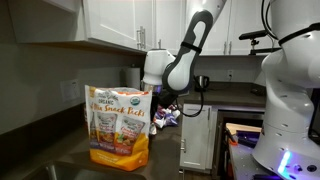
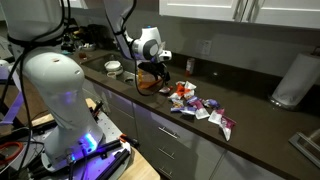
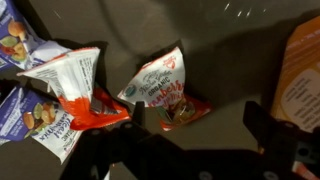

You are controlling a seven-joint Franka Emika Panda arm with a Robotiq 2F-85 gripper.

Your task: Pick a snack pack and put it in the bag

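Snack pack is lying flat on the counter, just ahead of your hand. Fingers look spread wide, holding nothing. Its long axis runs slightly diagonal; the bag is off right.

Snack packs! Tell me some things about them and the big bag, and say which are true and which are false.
In the wrist view, two reddish-orange snack packs lie on the dark counter. True.
The end effector is gripping a snack pack. False: it is open and holds nothing.
The bag stands upright. True.
The purple packets are inside the bag. False: they lie on the counter.
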